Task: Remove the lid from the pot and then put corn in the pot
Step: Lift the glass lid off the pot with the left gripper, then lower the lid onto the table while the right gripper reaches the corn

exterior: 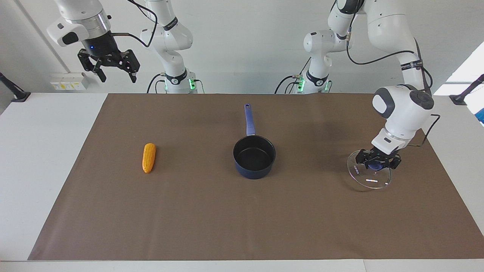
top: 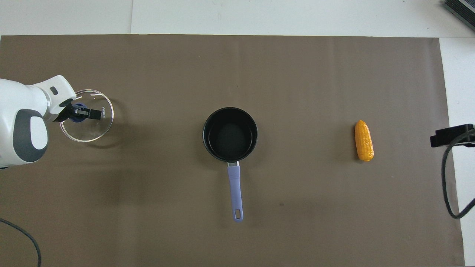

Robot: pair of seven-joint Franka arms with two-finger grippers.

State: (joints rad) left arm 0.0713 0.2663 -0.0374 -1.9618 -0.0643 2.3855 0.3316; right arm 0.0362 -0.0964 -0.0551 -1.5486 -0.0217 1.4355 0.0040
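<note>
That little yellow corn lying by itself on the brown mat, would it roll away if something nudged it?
Probably, if pushed sideways: the corn is a rounded cob lying on its side on the flat mat. Its tapered end suggests it would curve rather than roll straight. It looks stiff, so it should keep its shape.

lid's blue knob (exterior: 375, 165) mostly hidden by left gripper (exterior: 378, 162), lid label lettering reads KONKA

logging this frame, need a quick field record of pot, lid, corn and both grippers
pot: open, black inside bare, handle toward the robots
lid: off the pot, toward the left arm's end, held by its blue knob
corn: on the brown mat, toward the right arm's end
left gripper: jaws shut on the knob
right gripper: raised, jaws open, waiting
</note>
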